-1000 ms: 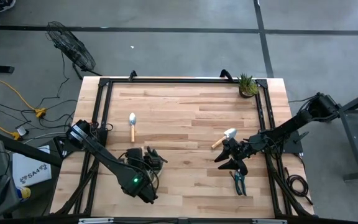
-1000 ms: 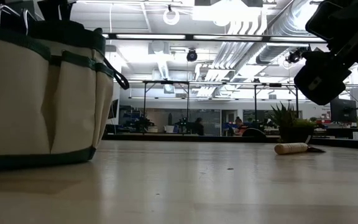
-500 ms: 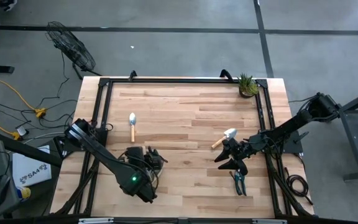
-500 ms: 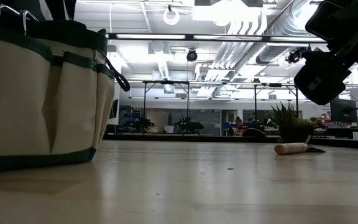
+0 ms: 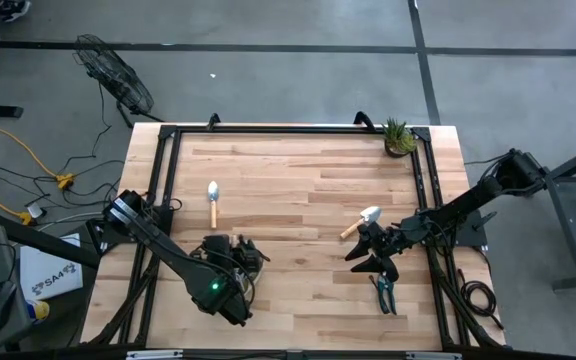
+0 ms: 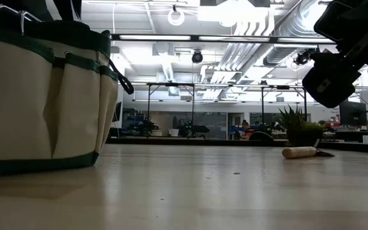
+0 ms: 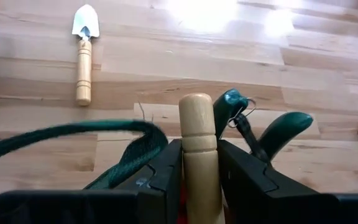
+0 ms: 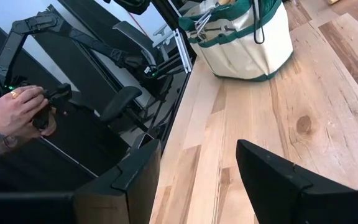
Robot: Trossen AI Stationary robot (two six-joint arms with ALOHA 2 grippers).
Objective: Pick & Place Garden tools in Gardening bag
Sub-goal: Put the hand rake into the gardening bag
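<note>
We see the gardening bag [image 5: 230,256] near the front of the desk [image 5: 298,190], toward its left side, with the left arm reaching over it. In the low view the bag's beige canvas wall with dark green trim [image 6: 40,96] fills the left of the picture, standing on the desk top. In the left wrist view the left end effector [image 7: 199,171] is closed on a pale wooden handle [image 7: 198,143] that stands upright between its two dark fingers; we cannot tell which tool it belongs to. Beside that handle we see the dark green handles of a pruner [image 7: 260,127] and a green bag strap [image 7: 86,134].

One trowel [image 5: 213,203] lies on the desk just behind the bag, blade away from the front edge. A second wooden-handled trowel [image 5: 360,222] lies toward the right side, and another pruner [image 5: 384,293] lies nearer the front, close to the right rail.

The right end effector [image 5: 375,252] hangs between that trowel and that pruner, its fingers [image 8: 272,171] spread wide and holding nothing. A small potted plant [image 5: 399,137] stands at the far right corner of the desk. In the right wrist view, a person's hand [image 8: 14,115] shows beyond the desk, gripping a dark control arm.
</note>
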